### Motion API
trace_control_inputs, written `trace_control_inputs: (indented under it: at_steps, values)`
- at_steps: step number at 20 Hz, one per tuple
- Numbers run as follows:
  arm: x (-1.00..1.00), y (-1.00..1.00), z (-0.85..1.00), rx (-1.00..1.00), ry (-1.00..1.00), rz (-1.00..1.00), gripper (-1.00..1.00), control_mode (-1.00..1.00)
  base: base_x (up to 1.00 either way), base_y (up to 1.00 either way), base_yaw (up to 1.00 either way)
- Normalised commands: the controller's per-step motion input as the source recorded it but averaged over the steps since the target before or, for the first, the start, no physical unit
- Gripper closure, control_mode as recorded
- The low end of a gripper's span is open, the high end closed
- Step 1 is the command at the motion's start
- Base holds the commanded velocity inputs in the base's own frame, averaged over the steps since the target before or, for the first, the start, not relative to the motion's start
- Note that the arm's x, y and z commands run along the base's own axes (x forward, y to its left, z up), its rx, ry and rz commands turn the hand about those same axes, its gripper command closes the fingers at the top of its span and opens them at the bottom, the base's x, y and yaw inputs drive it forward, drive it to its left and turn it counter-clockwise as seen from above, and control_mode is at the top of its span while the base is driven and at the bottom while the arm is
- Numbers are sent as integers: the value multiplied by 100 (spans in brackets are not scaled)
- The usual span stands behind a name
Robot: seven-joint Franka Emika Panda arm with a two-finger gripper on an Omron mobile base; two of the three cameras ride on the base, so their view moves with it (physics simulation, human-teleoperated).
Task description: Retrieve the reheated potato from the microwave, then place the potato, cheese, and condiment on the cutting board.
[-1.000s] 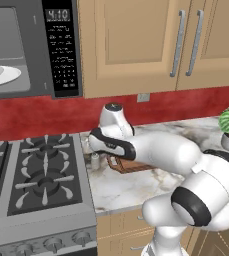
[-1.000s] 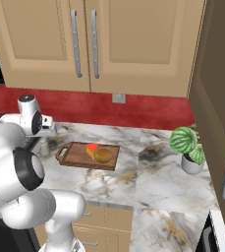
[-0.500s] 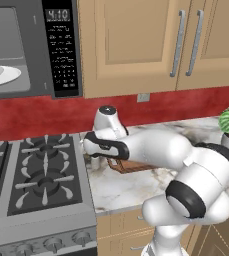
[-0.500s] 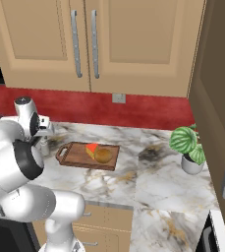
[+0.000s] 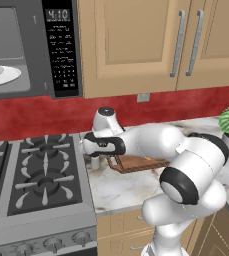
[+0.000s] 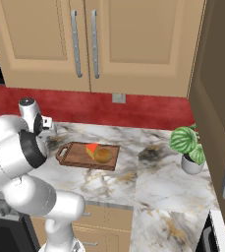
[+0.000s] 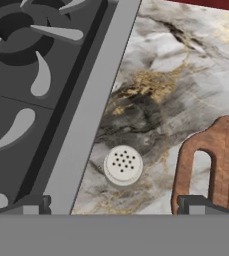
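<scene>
The condiment shaker stands upright on the marble counter between the stove edge and the cutting board's looped handle. My gripper hangs open straight above it, one fingertip on each side and neither touching it. From the left base view the gripper sits just over the shaker. On the cutting board lie the potato and the cheese wedge. At the upper left, the microwave shows its white plate bare.
The gas stove with light grey grates borders the counter just left of the shaker. A potted plant stands at the counter's right end. Wooden cabinets hang above a red backsplash.
The hand has shifted only slightly left towards the stove edge and still hangs over the shaker. Potato and cheese have not moved.
</scene>
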Motion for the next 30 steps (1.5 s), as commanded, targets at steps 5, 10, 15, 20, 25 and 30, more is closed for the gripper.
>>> trace_control_inputs:
  at_steps: [5, 10, 15, 20, 25, 30]
  values:
    - [0, 2, -11, 0, 0, 0, -100, -100, 0, 0, 0]
    - [3, 0, -22, -2, 0, 0, -100, -100, 0, 0, 0]
    - [7, 0, -18, 0, 0, 0, -100, -100, 0, 0, 0]
    - [6, 2, -12, 0, 0, 0, -100, -100, 0, 0, 0]
    - [10, 2, -7, 0, 0, 0, -100, -100, 0, 0, 0]
    - [19, 1, -14, -4, 0, 0, -100, -100, 0, 0, 0]
